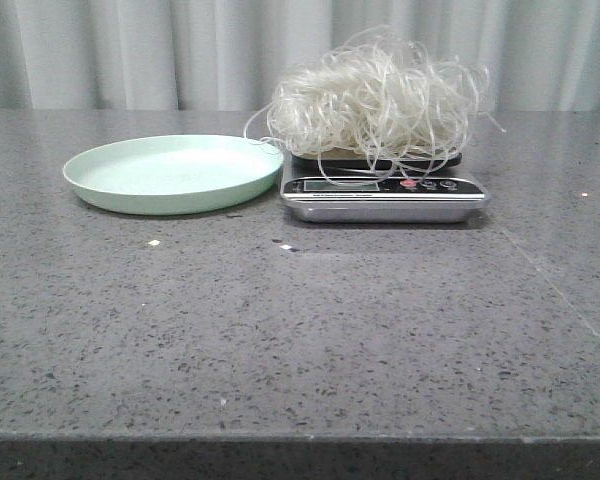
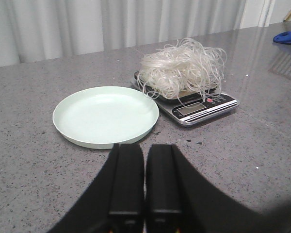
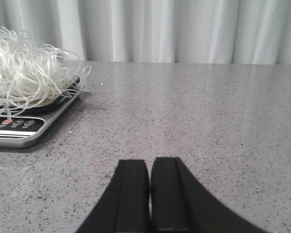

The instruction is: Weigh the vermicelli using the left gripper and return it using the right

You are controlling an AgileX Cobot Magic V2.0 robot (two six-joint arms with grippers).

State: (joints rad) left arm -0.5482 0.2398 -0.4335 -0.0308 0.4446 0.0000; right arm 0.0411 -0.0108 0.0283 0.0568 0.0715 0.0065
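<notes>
The vermicelli (image 1: 378, 100) is a fluffy heap of thin white strands resting on the silver kitchen scale (image 1: 385, 197). The heap shows in the left wrist view (image 2: 180, 69) on the scale (image 2: 203, 108), and in the right wrist view (image 3: 24, 73) too. To the scale's left, the pale green plate (image 1: 170, 172) lies bare. My left gripper (image 2: 145, 148) is shut and holds nothing, hovering just short of the plate (image 2: 105, 115). My right gripper (image 3: 150, 162) is also shut and holds nothing, over bare table to the right of the scale (image 3: 19, 131). Neither arm appears in the front view.
The grey speckled table (image 1: 300, 330) runs to a white curtain at the back. Small crumbs (image 1: 154, 242) lie in front of the plate and scale. A blue cloth (image 2: 288, 38) sits at the far edge in the left wrist view.
</notes>
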